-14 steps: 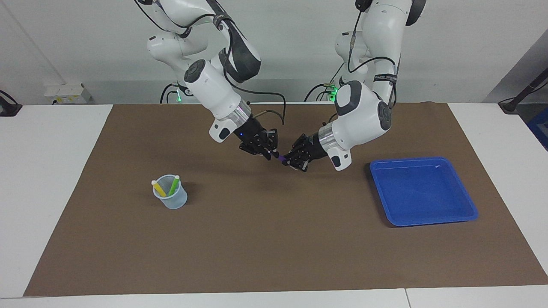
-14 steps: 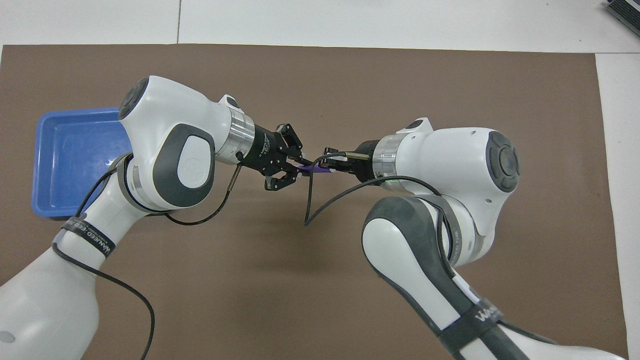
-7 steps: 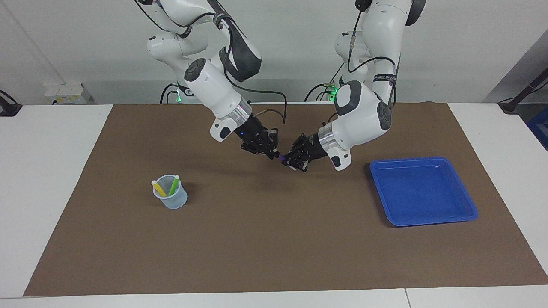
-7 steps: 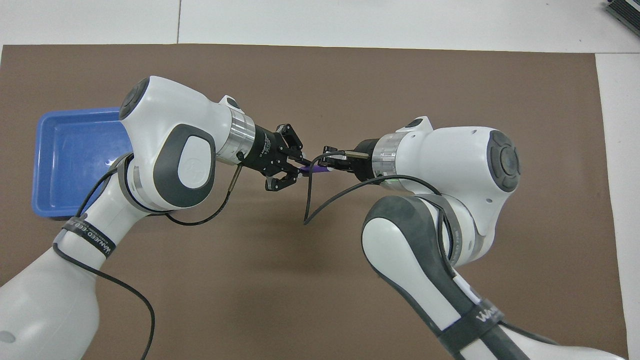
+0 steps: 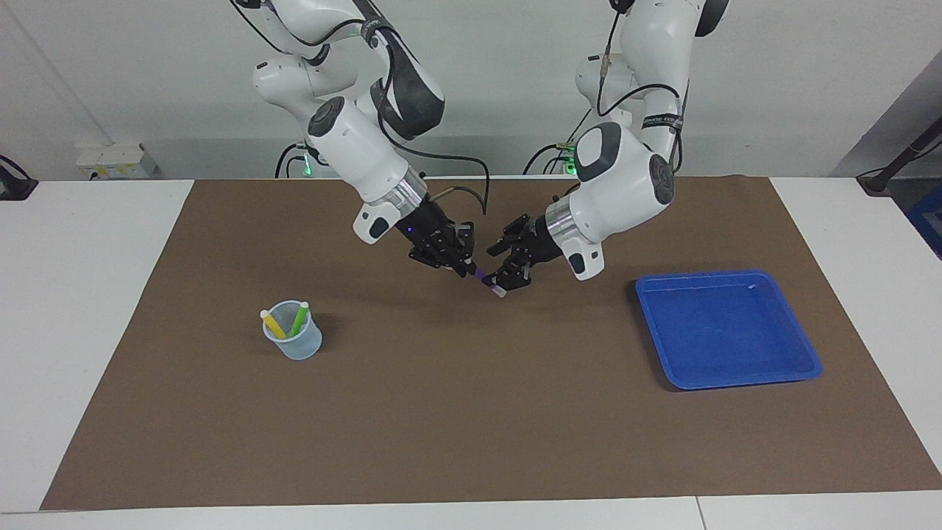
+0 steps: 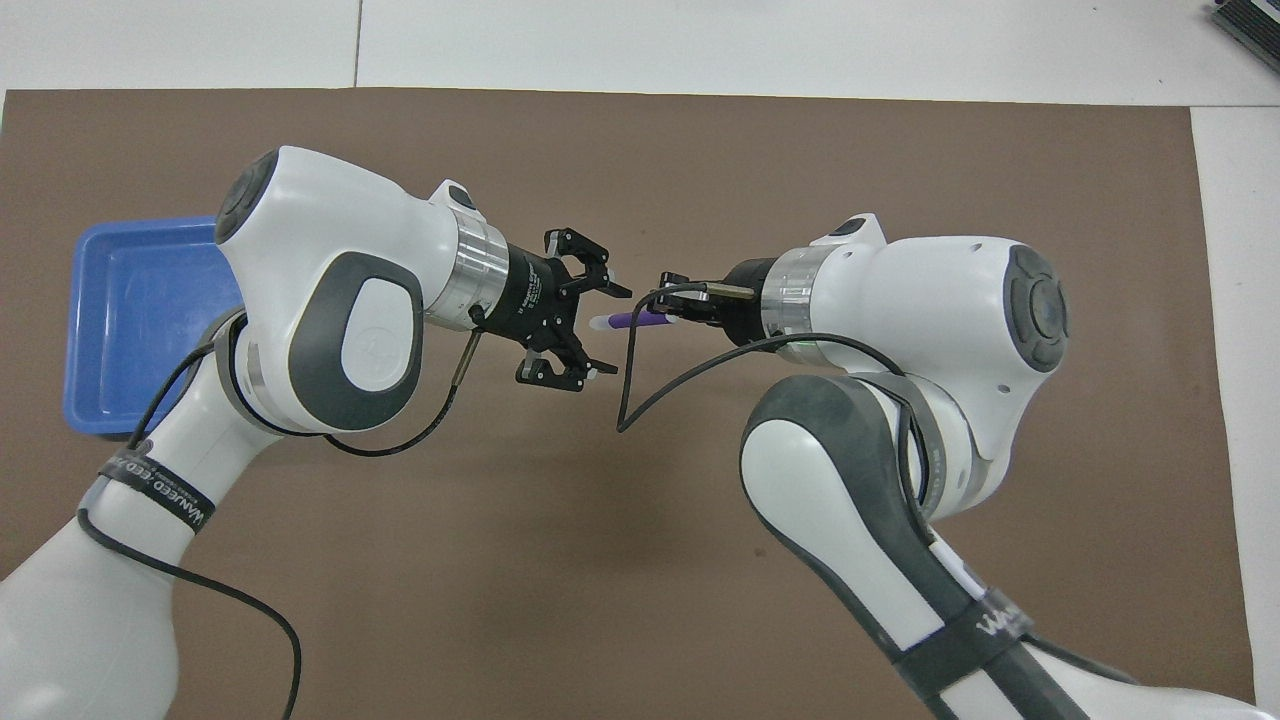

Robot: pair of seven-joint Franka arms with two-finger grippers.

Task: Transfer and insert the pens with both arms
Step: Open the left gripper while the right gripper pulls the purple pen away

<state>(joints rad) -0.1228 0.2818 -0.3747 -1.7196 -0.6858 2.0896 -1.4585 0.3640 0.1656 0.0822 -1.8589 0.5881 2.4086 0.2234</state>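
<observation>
Both arms meet in the air over the middle of the brown mat that covers the white desk. The right claw is clenched on the purple pen, which it carries by one end; the pen's whitish tip points toward the left claw. The left claw is released, its two fingers spread wide, one fingertip to either side of the pen's line and neither touching it. In the facing view the whitish tip hangs just below the left claw, clear of its fingers. The right arm enters from its own end of the desk, and the left arm from the other; both claws hover above bare mat.

Farther from the robots, toward the right arm's end of the desk, a small translucent cup stands upright on the mat. It holds the yellow pen and the green pen, both leaning, whitish ends up, side by side. About as far from the robots, toward the left arm's end, a blue tray lies flat on the mat, well apart from the cup; part of it is hidden under the left arm in the overhead view.
</observation>
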